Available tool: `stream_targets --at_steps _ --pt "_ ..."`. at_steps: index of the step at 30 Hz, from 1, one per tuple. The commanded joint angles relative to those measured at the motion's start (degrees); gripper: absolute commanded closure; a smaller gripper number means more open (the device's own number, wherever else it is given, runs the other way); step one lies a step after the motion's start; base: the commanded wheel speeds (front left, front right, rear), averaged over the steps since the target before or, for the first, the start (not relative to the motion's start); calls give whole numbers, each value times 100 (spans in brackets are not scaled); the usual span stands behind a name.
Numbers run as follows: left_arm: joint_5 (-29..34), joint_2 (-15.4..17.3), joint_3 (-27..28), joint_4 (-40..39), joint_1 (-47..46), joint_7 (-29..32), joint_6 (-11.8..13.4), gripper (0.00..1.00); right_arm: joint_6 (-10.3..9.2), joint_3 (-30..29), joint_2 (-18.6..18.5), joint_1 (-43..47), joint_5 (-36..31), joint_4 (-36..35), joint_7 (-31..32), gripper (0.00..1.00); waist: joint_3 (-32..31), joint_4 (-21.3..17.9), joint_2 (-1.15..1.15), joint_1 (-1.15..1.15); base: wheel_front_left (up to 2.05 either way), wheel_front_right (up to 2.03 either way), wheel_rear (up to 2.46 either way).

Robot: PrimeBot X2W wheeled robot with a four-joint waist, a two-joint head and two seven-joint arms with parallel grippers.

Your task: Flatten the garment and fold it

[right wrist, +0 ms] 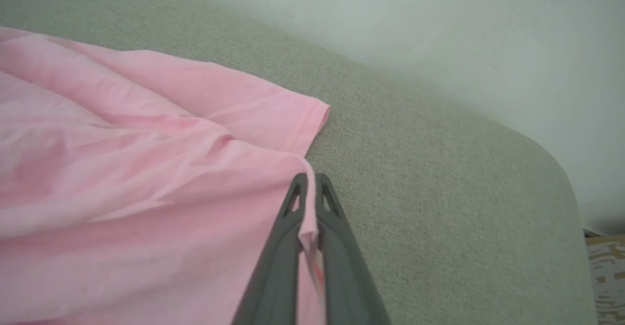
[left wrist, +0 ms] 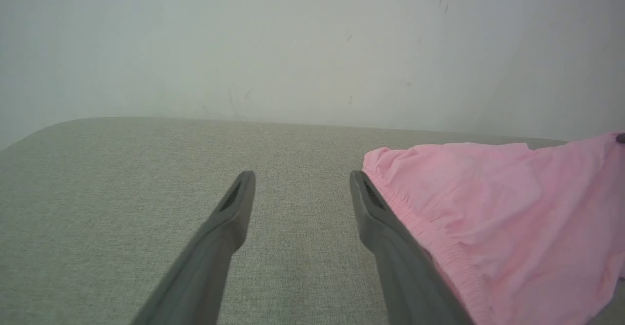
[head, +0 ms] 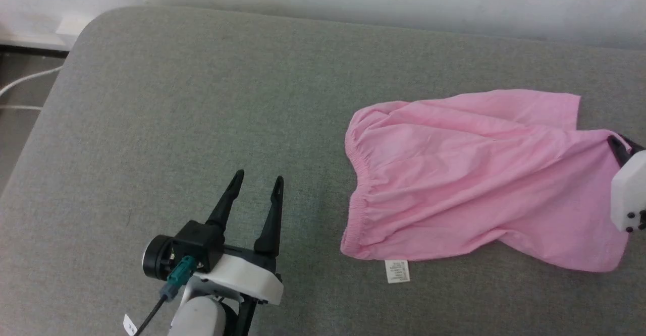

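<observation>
Right gripper (right wrist: 308, 182), half cut off, pinches garment (head: 479, 174) hem; left gripper (head: 258, 178) gapes.

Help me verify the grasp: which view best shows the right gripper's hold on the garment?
Right wrist view: the right gripper is shut on the garment, seen close. Head view shows its pale body at the garment's right edge; left wrist view shows the garment's gathered edge.

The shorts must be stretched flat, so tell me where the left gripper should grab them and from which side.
Probably the gathered edge of the shorts, near the white label, approached from the left across the cushion. That edge faces the open left gripper and lies opposite the edge the right gripper pinches, so pulling apart should spread them.
</observation>
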Motion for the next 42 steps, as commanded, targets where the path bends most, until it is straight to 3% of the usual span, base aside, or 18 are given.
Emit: stream_targets --at_steps 1,6,11,12,13,14,19,25,32,42 --pt "19 -19 -16 21 -90 -27 -34 0 -6 42 -49 -217 3 214 -21 100 270 271 0 -1 0 0 0" --pt "-7 -33 -110 71 -189 -27 -37 0 -6 376 -260 -891 -260 1424 -384 100 388 442 0 -1 0 0 0" --pt "-50 -39 -128 106 -233 -27 2 0 -6 638 -245 -1302 -509 2457 -850 100 363 486 0 -1 0 0 0" --pt "-53 -39 -127 115 -229 -27 11 0 -6 676 -208 -1348 -543 2640 -941 77 331 473 0 -1 0 0 0" --pt "-54 -40 -127 126 -220 -27 19 0 -6 713 -168 -1391 -550 2819 -1029 3 297 455 0 -1 0 0 0" --pt "-55 -40 -126 133 -212 -27 23 0 -6 726 -124 -1438 -549 2981 -1130 0 256 426 0 -1 0 0 0" --pt "-44 -41 -69 165 -129 -27 18 0 -6 896 51 -1613 -476 3420 -1707 0 -20 205 0 -1 0 0 0" --pt "-118 -41 123 112 46 -27 -20 0 -6 859 179 -1616 -356 3243 -2700 0 -406 -172 0 -1 0 0 0" --pt "-265 -42 300 -46 295 -27 -63 0 -6 315 572 -897 -245 2373 -3759 0 -752 -573 0 -1 0 0 0" --pt "-300 -42 221 1 580 -27 -140 0 -6 -704 1676 873 -503 671 -4100 0 -926 -904 0 -1 0 0 0"
